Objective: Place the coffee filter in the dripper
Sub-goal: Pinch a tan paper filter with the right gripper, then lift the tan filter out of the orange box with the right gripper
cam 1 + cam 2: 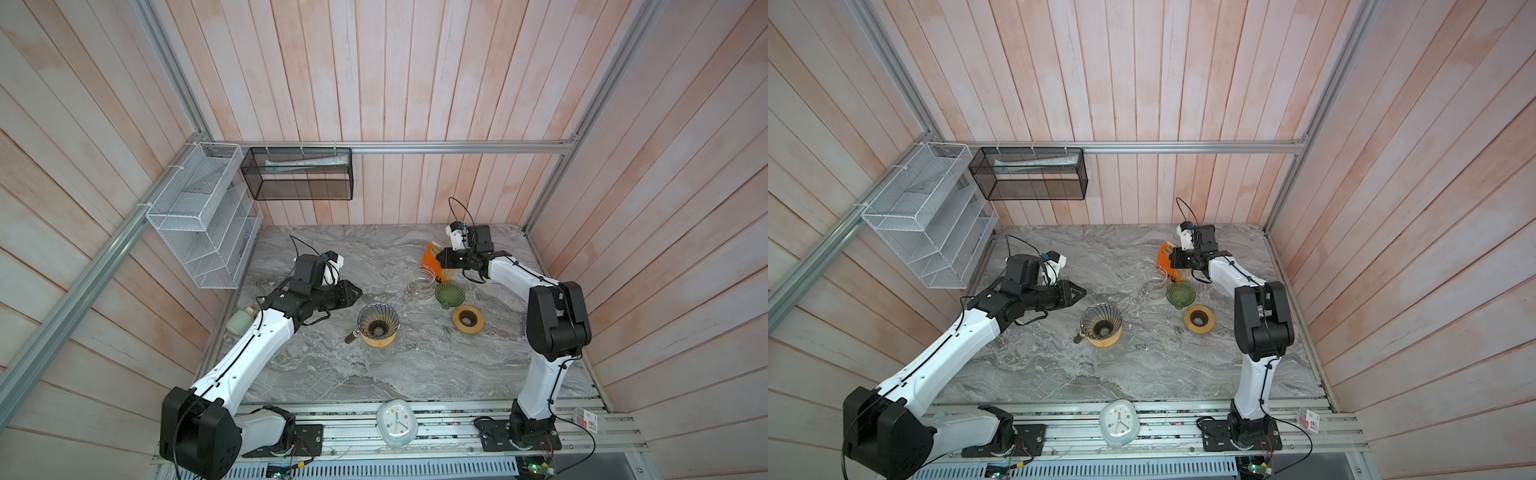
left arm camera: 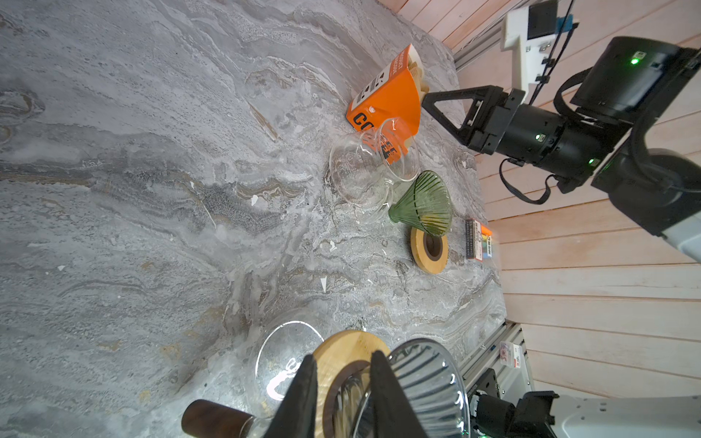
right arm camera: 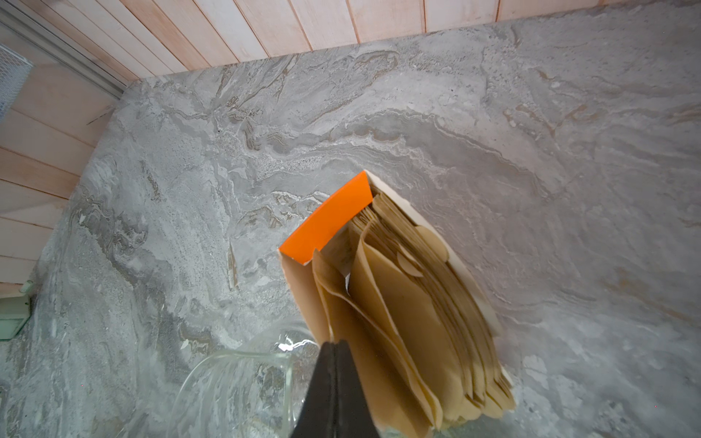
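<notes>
While the R gripper [image 3: 333, 345] is reaching into the open orange filter box [image 3: 326, 220] at the back right of the bench [image 1: 415, 374], its jaws are sitting pressed together right at the edge of the front coffee filter [image 3: 335, 314]. It's not possible to tell whether any paper is actually caught btwn them. That filter is standing w/ the rest of the brown stack [image 3: 417, 322] inside the box, peeling fwd a bit off the others and well apart from the dripper [image 1: 378, 320].

The L gripper [image 1: 358, 293] is hovering just beside the dripper, up and to its left in both top views. Its jaws are partly spread and staying clear of the glass. The dripper, ribbed glass w/ a wooden collar, is sitting on a clear carafe [image 1: 379, 353] near mid-bench.

A glass server [image 1: 422, 282], a green dripper [image 1: 449, 294] and a wooden ring [image 1: 468, 319] are resting close together just in front of the box.
</notes>
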### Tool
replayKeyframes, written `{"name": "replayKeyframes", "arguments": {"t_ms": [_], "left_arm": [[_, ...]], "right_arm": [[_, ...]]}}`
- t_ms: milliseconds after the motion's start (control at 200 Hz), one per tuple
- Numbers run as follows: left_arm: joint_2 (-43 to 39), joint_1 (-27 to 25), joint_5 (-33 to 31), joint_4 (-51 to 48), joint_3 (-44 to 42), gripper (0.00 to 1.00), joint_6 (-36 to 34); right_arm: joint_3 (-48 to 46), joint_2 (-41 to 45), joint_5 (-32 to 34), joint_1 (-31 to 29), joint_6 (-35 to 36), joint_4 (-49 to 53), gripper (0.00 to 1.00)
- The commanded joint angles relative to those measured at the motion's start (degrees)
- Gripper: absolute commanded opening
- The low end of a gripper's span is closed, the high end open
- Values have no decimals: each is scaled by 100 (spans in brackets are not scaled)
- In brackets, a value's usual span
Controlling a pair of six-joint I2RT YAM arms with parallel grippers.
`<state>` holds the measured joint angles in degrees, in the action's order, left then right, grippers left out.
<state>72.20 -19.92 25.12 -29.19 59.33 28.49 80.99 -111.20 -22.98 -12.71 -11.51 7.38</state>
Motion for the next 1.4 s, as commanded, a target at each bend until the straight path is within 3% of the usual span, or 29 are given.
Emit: {"name": "replayKeyframes", "arguments": {"t_ms": [0,1396], "left_arm": [[-101,23,63,89,-70,28,-72],[-196,24,54,106,-96,27,-82]], "right_arm": [[4,141,47,-30,61,102,0],[-92,970,213,-30,166,553,0]]}}
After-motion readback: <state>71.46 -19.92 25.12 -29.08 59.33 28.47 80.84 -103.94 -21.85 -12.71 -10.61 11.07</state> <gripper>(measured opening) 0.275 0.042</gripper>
